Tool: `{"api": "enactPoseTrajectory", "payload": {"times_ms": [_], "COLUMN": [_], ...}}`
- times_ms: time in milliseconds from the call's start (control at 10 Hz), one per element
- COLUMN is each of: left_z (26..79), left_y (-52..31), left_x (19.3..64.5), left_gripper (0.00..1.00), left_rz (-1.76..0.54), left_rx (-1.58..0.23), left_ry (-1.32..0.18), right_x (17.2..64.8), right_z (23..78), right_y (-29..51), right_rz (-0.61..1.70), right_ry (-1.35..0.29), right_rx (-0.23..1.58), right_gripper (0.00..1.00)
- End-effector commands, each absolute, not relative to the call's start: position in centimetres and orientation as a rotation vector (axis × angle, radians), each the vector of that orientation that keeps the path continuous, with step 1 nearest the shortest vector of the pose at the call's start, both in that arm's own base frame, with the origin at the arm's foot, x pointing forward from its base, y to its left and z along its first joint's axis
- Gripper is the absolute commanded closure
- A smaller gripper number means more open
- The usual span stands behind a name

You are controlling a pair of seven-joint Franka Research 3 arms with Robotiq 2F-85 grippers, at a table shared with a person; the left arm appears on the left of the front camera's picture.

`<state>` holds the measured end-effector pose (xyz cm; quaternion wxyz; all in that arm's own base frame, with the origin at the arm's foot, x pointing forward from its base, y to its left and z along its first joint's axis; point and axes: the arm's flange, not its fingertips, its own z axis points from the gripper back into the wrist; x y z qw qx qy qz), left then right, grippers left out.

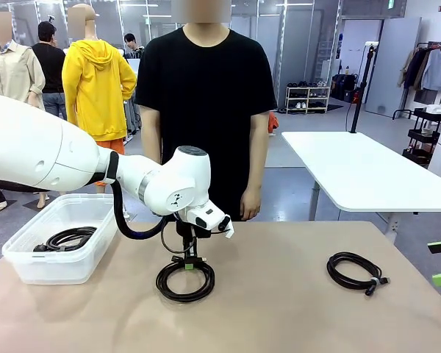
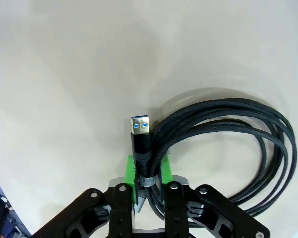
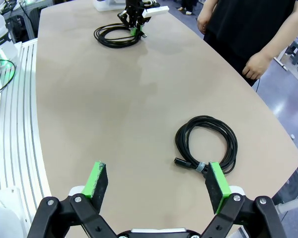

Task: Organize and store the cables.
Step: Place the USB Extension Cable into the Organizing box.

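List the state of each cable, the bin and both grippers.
Bin: upright, open-topped, on the table at the robot's left.
Binned cable: coiled, inside the bin.
Middle cable: coiled, lying on the table, pinched beside its USB plug.
Right cable: coiled and tied, lying free on the table.
Left gripper: shut on the middle cable.
Right gripper: open, holding nothing.
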<state>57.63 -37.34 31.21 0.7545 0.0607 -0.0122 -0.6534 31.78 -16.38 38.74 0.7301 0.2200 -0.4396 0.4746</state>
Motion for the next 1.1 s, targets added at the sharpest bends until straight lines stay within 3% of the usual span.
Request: {"api": "enactPoseTrajectory", "payload": {"times_ms": [0, 100, 500, 1000], "left_z": [33.4, 35.2, 44.1, 46.3], "left_y": [-36.8, -36.7, -34.7, -35.8], "left_x": [57.1, 56.5, 52.8, 52.9], "left_gripper": [1.00, 1.00, 1.00, 1.00], "left_rz": [-1.447, -1.482, -1.537, -1.534], "left_rx": [0.095, 0.033, 0.105, 0.147], "left_ry": [-0.043, -0.085, -0.133, -0.165], "right_x": [31.9, 31.9, 31.9, 31.9], "right_z": [38.9, 38.9, 38.9, 38.9], "right_y": [-16.2, -16.2, -16.2, -16.2], "right_rz": [1.018, 1.018, 1.018, 1.018], "right_ry": [-0.968, -0.968, -0.968, -0.968], "right_rx": [0.488, 0.488, 0.488, 0.488], "right_gripper": [0.00, 0.00, 0.00, 0.00]}}
